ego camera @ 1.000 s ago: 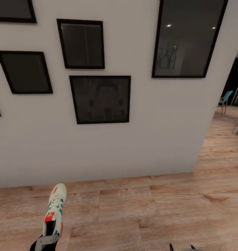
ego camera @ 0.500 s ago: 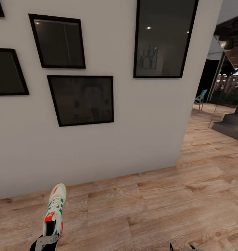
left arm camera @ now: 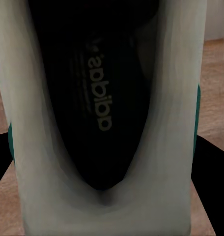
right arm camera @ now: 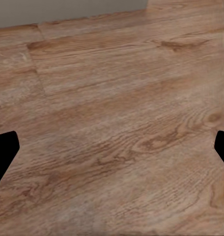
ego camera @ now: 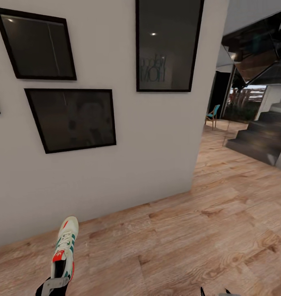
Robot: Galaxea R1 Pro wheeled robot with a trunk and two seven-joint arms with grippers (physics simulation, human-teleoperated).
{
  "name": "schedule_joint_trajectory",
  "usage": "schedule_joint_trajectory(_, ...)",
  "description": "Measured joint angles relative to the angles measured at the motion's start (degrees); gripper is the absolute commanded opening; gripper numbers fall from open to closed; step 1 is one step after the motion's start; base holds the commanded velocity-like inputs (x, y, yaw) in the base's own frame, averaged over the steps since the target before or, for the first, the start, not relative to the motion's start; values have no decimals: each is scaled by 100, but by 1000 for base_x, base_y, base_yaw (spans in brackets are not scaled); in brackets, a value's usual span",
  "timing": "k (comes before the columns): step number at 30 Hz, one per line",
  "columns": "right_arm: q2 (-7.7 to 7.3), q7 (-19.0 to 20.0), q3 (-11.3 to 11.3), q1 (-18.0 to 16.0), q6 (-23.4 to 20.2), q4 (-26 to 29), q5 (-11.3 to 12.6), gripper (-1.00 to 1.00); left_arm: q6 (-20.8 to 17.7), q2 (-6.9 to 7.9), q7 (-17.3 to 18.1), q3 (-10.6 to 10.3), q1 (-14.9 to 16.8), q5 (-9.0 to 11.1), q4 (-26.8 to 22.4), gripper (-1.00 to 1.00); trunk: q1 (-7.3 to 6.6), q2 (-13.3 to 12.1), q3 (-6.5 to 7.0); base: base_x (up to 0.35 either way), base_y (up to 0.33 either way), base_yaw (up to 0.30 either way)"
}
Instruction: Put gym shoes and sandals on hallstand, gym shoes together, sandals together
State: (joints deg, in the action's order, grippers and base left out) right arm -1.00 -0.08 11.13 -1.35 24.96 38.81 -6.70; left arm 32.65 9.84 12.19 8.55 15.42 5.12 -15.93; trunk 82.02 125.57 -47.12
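- Head view: the left gripper (ego camera: 53,284) is showing at the lower edge, clamped on the heel of one gym shoe (ego camera: 65,249). The shoe is pointing away from the robot, toe forward, and is hanging above the corridor floor (ego camera: 177,246), whose wood-grain planks are running across the lower half of the picture. A white wall (ego camera: 148,144) is standing ahead, carrying dark black-framed pictures (ego camera: 72,119). To the right the wall is ending at a corner, and past it dark stairs (ego camera: 259,142) and a teal chair (ego camera: 213,115) are showing far off. The black tips of the right gripper (ego camera: 214,292) are just peeking in at the bottom edge; whether it is spread or closed cannot be told here.
- Left wrist view: the gym shoe (left arm camera: 107,108) is sitting right under the camera, its dark insole with pale lettering facing up between white side walls, with green trim at the edges. Black finger parts (left arm camera: 212,182) are lying against both sides of it, gripping it.
- Right wrist view: the right gripper (right arm camera: 112,150) is standing spread wide, its fingertips (right arm camera: 4,150) black at the two edges, holding nothing, with bare floor planks (right arm camera: 117,98) beneath.
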Motion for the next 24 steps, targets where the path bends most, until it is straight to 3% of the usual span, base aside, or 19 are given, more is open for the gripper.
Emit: schedule_joint_trajectory(24,0,-8,21,0,4,17,25,100,0,-1,0,-1,-3,-4,0,-100,0,0,0,0,0,-276)
